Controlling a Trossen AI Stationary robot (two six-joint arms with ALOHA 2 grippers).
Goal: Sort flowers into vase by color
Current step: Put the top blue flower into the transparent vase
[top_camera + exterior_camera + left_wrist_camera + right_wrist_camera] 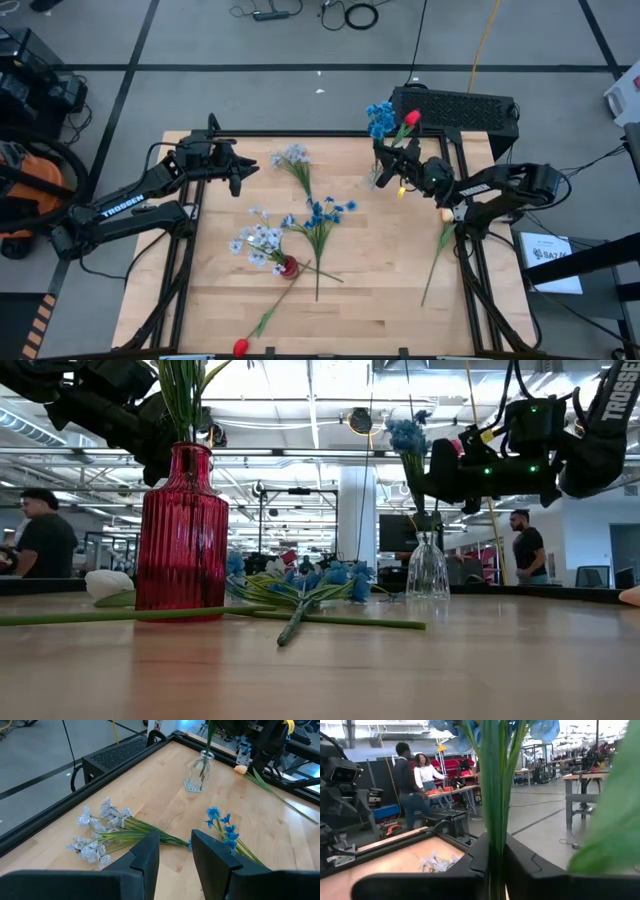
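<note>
A clear glass vase (427,568) stands at the table's far right. Bright blue flowers (380,118) rise upright from it, with a red bud (411,118) beside them. My right gripper (495,865) is shut on their green stems above the vase. A red ribbed vase (182,530) near the table's middle holds green stems (185,395). Loose on the wood lie pale blue-white flowers (292,156), a bright blue bunch (325,212), a red bud (240,347) and a long stem with a small pale bloom (446,213). My left gripper (175,855) hovers open at the far left. My right gripper pinches the blue flowers' green stems (495,832) between its two fingers, below the blossoms and above the vase's neck. The fingers come about level from the table's right side and lie across the stems. The stems stand upright with their lower ends inside the clear vase (197,775).
A black box (455,108) sits behind the table's far edge, close to the clear vase. Dark metal rails (200,250) run down both sides of the table. People stand in the room beyond (40,535). Bare wood lies toward the near right (380,300).
</note>
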